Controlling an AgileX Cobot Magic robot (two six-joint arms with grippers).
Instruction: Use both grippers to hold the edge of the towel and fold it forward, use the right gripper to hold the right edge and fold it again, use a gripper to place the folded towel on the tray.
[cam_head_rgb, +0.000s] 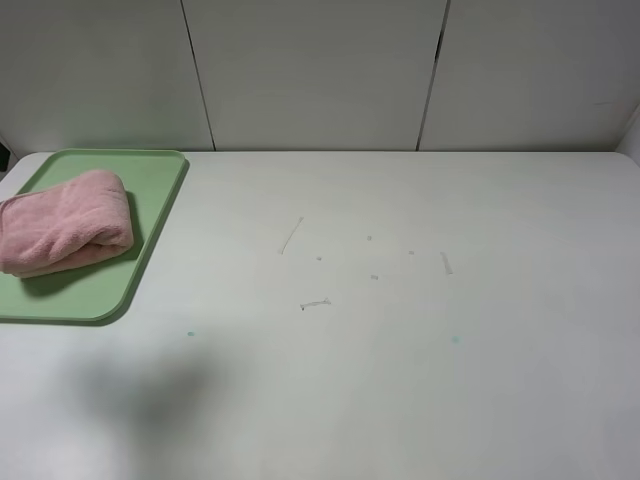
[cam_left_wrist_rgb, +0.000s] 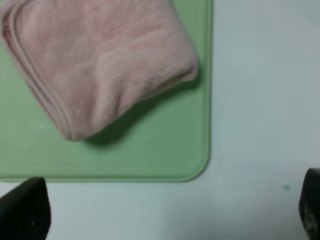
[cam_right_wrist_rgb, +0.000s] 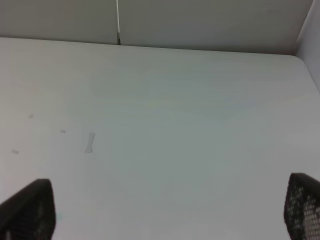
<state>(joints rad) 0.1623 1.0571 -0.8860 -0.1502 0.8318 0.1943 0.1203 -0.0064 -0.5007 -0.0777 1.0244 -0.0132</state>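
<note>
Left wrist cam looks down on the towel, folded into a thick pink wad and lying on the tray, near its corner. Looks soft, light, floppy; layers would slide apart if pinched by one ply. Best hold, I'd say: the stacked hems, all layers at once. Left gripper hangs over the table w/ jaws spread wide, nothing in them. Right gripper likewise agape & empty over bare table, well apart from the tray. Task looks done.
</note>
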